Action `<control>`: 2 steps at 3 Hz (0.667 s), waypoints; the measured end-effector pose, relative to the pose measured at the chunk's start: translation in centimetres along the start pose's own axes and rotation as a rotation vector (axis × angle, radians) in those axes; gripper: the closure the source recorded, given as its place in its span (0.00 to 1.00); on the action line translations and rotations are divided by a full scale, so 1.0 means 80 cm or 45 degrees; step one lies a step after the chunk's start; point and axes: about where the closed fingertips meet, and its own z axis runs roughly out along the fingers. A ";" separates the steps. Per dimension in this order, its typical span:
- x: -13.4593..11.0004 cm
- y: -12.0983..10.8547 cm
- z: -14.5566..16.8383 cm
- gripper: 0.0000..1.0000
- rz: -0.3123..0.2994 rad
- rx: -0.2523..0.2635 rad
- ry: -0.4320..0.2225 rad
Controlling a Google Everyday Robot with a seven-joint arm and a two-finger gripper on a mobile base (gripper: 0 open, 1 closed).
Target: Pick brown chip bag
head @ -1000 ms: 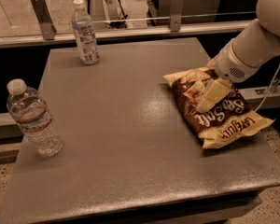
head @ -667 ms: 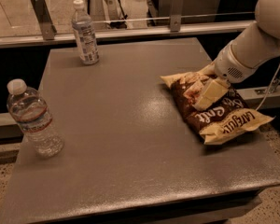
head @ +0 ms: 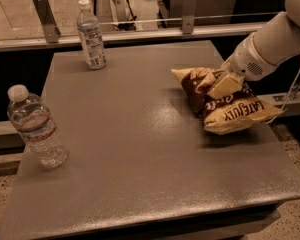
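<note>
The brown chip bag (head: 230, 111) lies at the right side of the grey table (head: 140, 149), dark brown with cream ends and "LATE JULY" lettering. My gripper (head: 221, 86) reaches in from the upper right on a white arm (head: 270, 46) and is shut on the bag's upper middle. One cream finger (head: 226, 84) shows on top of the bag, and the foil bunches up around it. The bag's far left end (head: 182, 74) is raised a little off the table.
A water bottle (head: 36, 129) stands near the table's left edge. A second water bottle (head: 91, 35) stands at the far left corner. A metal rail with posts (head: 190, 6) runs behind the table. The table's right edge is close to the bag.
The gripper and the bag have shifted slightly up and to the left together. The bag's left end has risen. The bottles have not moved.
</note>
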 end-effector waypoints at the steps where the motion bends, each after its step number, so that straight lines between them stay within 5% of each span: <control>1: -0.036 -0.010 -0.007 1.00 -0.031 -0.013 -0.142; 2: -0.075 -0.019 -0.017 1.00 -0.058 -0.050 -0.327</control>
